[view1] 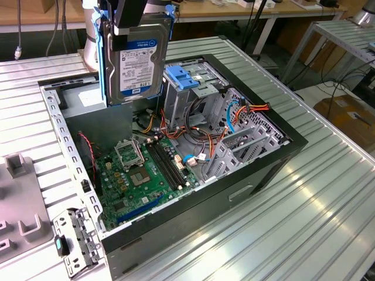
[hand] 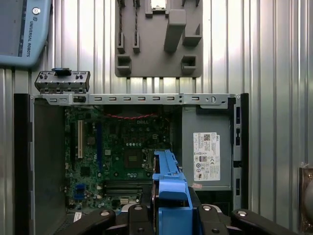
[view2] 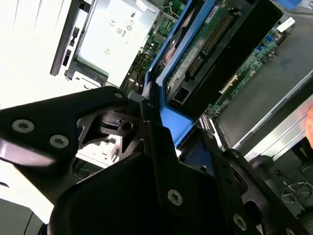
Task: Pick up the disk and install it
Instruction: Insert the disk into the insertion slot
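The disk (view1: 137, 58), a grey metal drive in a bright blue carrier frame, hangs upright above the open computer case (view1: 275, 158), over its back left part in the exterior view. My gripper (view1: 133, 17) is shut on the disk's upper end. In the first wrist view the carrier's blue edge (hand: 168, 193) sticks out between the black fingers (hand: 215, 218), above the green motherboard (hand: 122, 147). The second wrist view shows the disk's underside (view2: 205, 49) and blue frame (view2: 168, 120) clamped in the fingers (view2: 156, 147).
A metal drive cage with a blue latch (view1: 184, 79) stands inside the case, to the right of the disk in the exterior view, with orange and blue cables (view1: 246, 111) beside it. The power supply (hand: 208, 154) lies in one corner. A grey fixture (hand: 159, 39) sits on the ribbed table (view1: 328, 199).
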Robot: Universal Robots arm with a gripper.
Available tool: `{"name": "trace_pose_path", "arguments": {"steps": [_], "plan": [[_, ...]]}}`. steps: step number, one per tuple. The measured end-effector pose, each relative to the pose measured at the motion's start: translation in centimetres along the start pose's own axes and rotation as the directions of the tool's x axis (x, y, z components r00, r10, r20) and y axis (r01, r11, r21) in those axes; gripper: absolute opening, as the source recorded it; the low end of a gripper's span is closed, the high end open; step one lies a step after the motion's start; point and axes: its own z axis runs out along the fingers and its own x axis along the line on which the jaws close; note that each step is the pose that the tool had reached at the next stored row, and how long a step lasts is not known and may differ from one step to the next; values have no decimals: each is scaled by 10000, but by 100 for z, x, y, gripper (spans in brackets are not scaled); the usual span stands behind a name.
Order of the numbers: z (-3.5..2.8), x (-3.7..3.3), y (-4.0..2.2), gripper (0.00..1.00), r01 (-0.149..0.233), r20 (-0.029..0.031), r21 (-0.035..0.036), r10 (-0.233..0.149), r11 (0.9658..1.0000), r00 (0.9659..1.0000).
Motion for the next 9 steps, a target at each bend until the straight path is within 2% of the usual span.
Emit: {"name": "trace_pose_path", "arguments": {"steps": [9], "plan": [[0, 17, -1, 37, 1, 3, 0, -1, 10000, 10000]]}}
